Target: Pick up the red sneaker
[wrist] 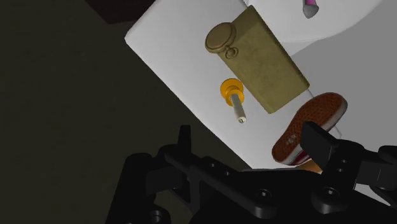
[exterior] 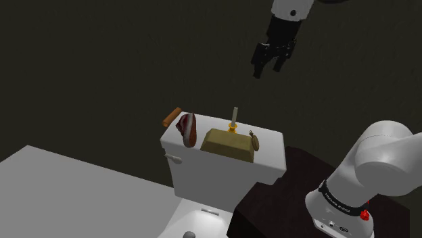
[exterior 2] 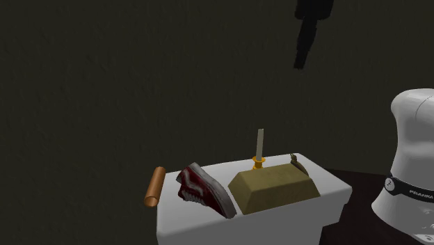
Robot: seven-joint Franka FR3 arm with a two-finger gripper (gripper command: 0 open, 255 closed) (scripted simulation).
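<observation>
The red sneaker (exterior: 187, 128) lies on its side at one end of a white toilet tank lid (exterior: 274, 154), its sole facing inward. In the second exterior view the sneaker (exterior 2: 205, 189) shows its grey sole edge and dark red upper. My gripper (exterior: 267, 65) hangs high above the tank, open and holding nothing, over the end away from the shoe. In the wrist view the fingers (wrist: 184, 145) stand wide apart; the sneaker (wrist: 310, 126) shows its ribbed brown-red sole close beside one fingertip, far below it.
On the lid also rest a tan block (exterior: 230, 143), a pale candle in a gold holder (exterior: 234, 122), a small round brown object (exterior: 255, 140) and an orange-brown cylinder (exterior: 172, 117) at the edge beside the shoe. A white surface (exterior: 67, 196) lies left; the dark stand (exterior: 284, 196) lies right.
</observation>
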